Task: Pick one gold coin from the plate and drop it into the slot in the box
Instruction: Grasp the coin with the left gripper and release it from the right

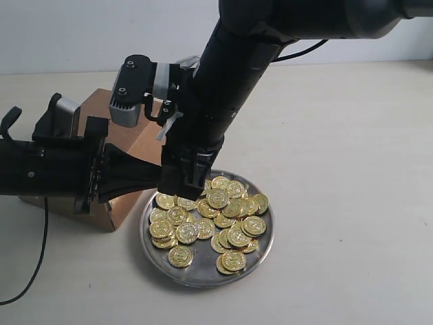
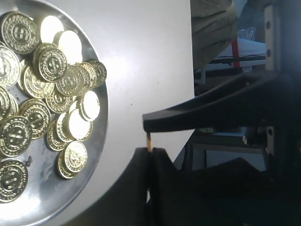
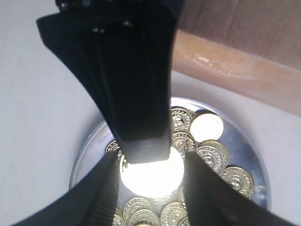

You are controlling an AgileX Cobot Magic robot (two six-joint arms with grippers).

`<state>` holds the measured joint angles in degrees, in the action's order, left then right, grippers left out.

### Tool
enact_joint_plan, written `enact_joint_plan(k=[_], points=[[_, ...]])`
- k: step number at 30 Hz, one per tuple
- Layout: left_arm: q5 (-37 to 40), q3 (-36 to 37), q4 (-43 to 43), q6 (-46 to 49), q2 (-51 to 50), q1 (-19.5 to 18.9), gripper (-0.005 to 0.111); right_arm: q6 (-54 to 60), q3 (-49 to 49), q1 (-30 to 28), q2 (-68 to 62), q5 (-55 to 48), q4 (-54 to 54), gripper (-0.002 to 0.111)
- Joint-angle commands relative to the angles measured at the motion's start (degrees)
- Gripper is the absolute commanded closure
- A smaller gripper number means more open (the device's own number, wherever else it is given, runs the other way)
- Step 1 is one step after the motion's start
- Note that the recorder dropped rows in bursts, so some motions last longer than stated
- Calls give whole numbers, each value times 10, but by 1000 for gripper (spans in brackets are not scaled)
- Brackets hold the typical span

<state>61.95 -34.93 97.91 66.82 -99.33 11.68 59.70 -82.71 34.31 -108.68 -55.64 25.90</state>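
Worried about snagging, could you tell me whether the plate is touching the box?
Apart: the right wrist view shows a strip of bare table between the plate and the box.

A black cable (image 1: 44, 227) trails across the pale tabletop (image 1: 352, 169).

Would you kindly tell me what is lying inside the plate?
Gold coins are heaped in the plate. The right gripper hangs over its edge nearest the box, hiding what lies beneath.
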Motion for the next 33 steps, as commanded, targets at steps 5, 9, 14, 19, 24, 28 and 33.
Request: enact_joint_plan(k=[5,9,14,19,24,28,33], points=[[-6,-4,1,6,0,4,107,1,-5,-4,6,-6,5,96],[-6,-4,0,6,0,4,107,1,-5,-4,6,-6,5,96],[-6,-4,-2,6,0,4,107,-17,-5,-4,8,-8,-13,96],[-3,-4,-2,6,0,4,107,-58,-5,-4,23,-29,-69,96],[4,-4,-2,6,5,4,107,-60,-5,-4,70,-34,-81,102],[5,-6,-3,5,29,4,107,-105,-5,-4,119,-34,-93,108],[-12,-6,-12,-16,84,4,107,-194,-5,-4,172,-54,-132,108]])
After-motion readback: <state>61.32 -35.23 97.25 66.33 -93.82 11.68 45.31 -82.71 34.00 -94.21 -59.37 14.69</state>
